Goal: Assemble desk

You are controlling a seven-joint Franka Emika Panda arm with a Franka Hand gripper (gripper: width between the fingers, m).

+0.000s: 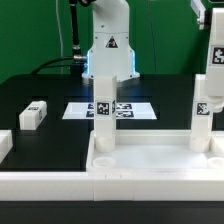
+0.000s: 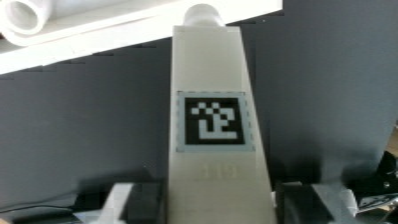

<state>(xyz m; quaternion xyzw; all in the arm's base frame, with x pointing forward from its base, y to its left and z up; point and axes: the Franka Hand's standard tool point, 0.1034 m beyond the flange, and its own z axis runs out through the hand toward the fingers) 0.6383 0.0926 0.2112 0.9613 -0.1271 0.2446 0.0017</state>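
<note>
The white desk top (image 1: 150, 163) lies in the foreground, a tray with a raised rim. My gripper (image 1: 103, 90) is shut on a white leg (image 1: 102, 120) at the exterior view's far right. In the wrist view this tagged leg (image 2: 214, 120) fills the middle, and the gripper (image 2: 214, 206) clamps it with a finger (image 2: 135, 202) pressed on each side. A second leg (image 1: 203, 112) stands upright in the corner on the exterior view's right. Another loose leg (image 1: 33, 115) lies flat on the black table at the left.
The marker board (image 1: 135, 108) lies flat on the table behind the leg that stands on the exterior view's left. A long white rail (image 1: 100, 187) runs along the front. One more white piece (image 1: 5, 146) sits at the far left edge. The robot's base (image 1: 108, 45) stands at the back centre.
</note>
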